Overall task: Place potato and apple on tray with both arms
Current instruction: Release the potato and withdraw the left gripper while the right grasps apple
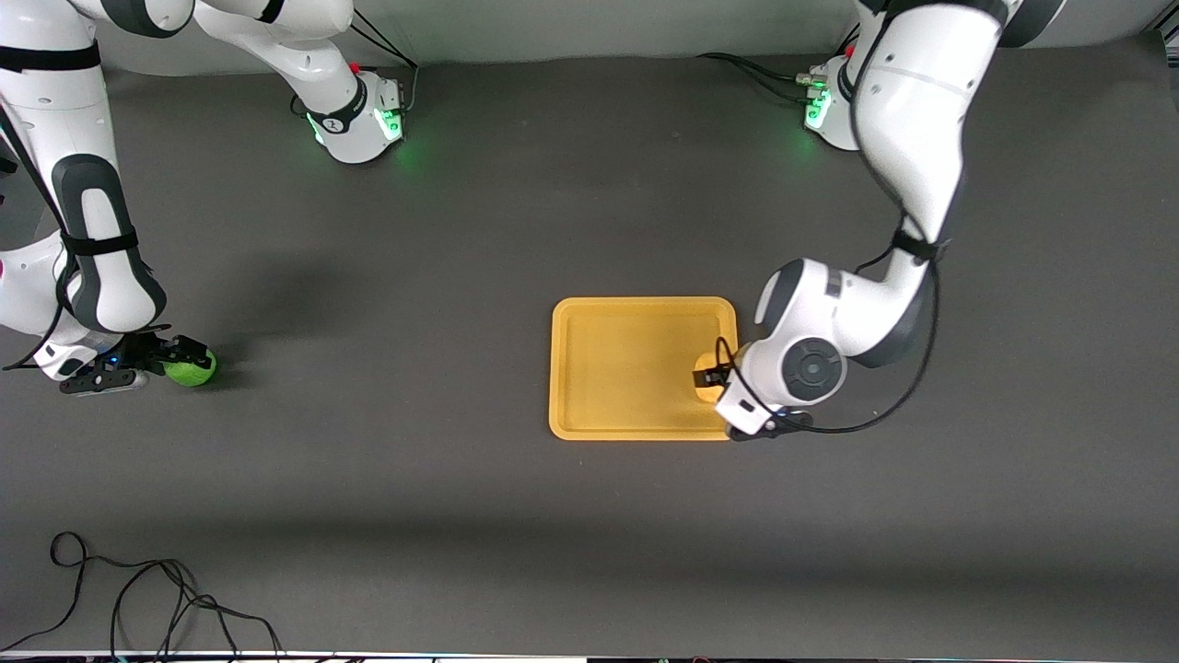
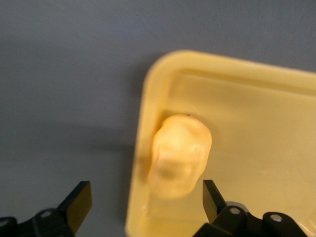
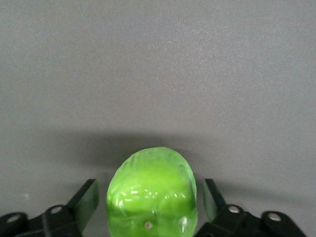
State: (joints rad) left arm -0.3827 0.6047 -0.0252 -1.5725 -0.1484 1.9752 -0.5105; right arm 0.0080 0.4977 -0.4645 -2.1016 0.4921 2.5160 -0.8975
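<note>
The orange-yellow tray [image 1: 608, 368] lies mid-table. The yellow-tan potato [image 1: 706, 389] lies in the tray by its rim toward the left arm's end; it shows clearly in the left wrist view [image 2: 178, 155]. My left gripper [image 1: 710, 378] hovers low over it, open, its fingers [image 2: 79, 205] wide apart and not touching the potato. The green apple [image 1: 193, 369] sits on the table toward the right arm's end. My right gripper [image 1: 187, 359] is around it, open, with small gaps between each finger [image 3: 86, 202] and the apple [image 3: 152, 195].
A loose black cable [image 1: 138, 599] lies along the table's edge nearest the front camera, toward the right arm's end. The two green-lit arm bases [image 1: 368, 120] [image 1: 824, 106] stand at the table's edge farthest from the camera. Dark bare table surrounds the tray [image 2: 237, 128].
</note>
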